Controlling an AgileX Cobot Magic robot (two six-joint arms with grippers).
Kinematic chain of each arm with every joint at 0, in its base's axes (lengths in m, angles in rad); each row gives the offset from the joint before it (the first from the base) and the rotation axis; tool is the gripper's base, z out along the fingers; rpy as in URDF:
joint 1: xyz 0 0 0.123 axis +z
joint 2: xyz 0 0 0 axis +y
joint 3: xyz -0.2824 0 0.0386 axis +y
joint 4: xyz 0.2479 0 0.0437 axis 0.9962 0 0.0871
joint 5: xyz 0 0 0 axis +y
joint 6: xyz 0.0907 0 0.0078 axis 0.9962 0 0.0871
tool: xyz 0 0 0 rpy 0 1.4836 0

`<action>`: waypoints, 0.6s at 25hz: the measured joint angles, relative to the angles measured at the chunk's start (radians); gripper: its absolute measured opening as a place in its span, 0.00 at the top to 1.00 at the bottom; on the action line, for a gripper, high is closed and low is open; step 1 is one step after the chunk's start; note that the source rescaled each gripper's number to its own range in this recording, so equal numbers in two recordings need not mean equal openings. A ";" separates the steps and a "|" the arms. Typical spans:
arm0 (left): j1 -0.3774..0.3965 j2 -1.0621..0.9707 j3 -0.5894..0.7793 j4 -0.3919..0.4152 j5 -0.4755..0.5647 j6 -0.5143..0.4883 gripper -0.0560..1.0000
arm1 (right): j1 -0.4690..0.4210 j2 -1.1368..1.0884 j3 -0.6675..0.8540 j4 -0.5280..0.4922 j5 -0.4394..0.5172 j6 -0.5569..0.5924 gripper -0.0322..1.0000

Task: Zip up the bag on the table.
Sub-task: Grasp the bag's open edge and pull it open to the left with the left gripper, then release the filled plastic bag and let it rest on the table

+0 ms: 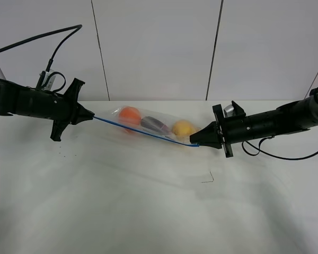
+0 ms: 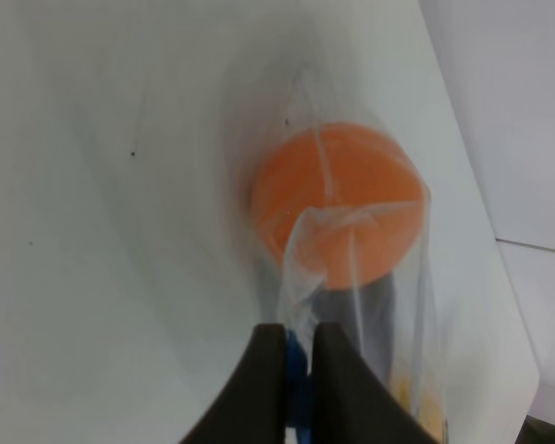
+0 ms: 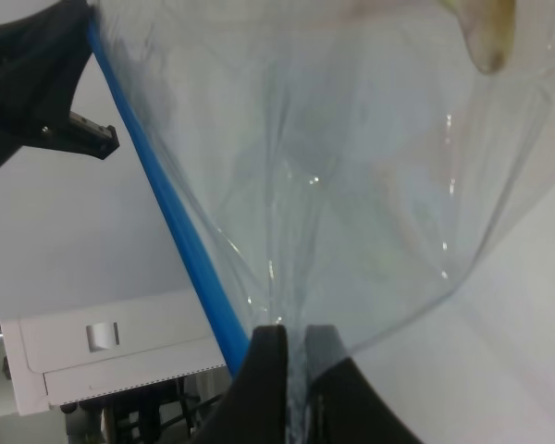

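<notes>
stretched out near level from opposite sides, tips facing. clamped tight with the left gripper (image 1: pixel 91 117) on one end of the blue zipper strip (image 1: pixel 143 132), with the right gripper (image 1: pixel 192 143) on the other. strung between both tips over the table (image 1: pixel 148 211): one bag (image 1: pixel 161 117). inside: one orange (image 1: pixel 130 115) nearest the left gripper, one eggplant (image 1: pixel 155 125), one yellow fruit (image 1: pixel 183 128) nearest the right gripper.

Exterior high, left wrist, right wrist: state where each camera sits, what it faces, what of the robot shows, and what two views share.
Exterior high: mounted high, facing down on the table; both arms show, left gripper and right gripper pinching the bag at its ends.
Left wrist: on the left arm, facing past its shut fingers at the orange.
Right wrist: on the right arm, facing past its fingers, along the blue zipper strip toward the left gripper.
Shared: exterior high and left wrist both show the orange.
</notes>
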 joint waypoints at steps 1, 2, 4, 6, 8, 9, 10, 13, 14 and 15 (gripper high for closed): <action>0.000 0.000 0.000 0.000 0.000 0.000 0.95 | 0.000 0.000 0.000 0.000 0.000 0.000 0.97; 0.000 0.000 0.000 0.000 0.001 0.000 0.95 | 0.000 0.000 0.000 0.000 0.000 0.000 0.97; 0.000 0.000 0.000 0.001 -0.001 0.000 0.87 | 0.000 0.000 0.000 -0.002 0.000 0.000 0.97; 0.009 0.000 0.000 0.001 -0.043 0.000 0.62 | -0.003 0.000 -0.001 -0.030 -0.003 0.000 0.97; 0.016 -0.001 0.000 0.001 -0.066 0.000 0.33 | -0.003 0.000 -0.001 -0.037 -0.004 0.000 0.97; 0.017 -0.001 0.000 0.001 -0.068 0.000 0.22 | -0.003 0.000 -0.001 -0.037 -0.004 0.000 0.97; 0.019 -0.001 0.000 0.005 -0.068 0.000 0.14 | -0.003 0.000 -0.001 -0.037 -0.004 0.000 0.97; 0.037 -0.002 0.000 0.056 -0.055 0.000 0.06 | -0.003 0.000 -0.001 -0.037 -0.004 0.000 0.97; 0.048 -0.003 0.000 0.083 -0.042 0.000 0.05 | -0.003 0.000 -0.001 -0.038 -0.004 0.000 0.97; 0.062 -0.004 0.000 0.109 -0.028 0.000 0.04 | -0.003 0.000 -0.001 -0.038 -0.004 0.000 0.97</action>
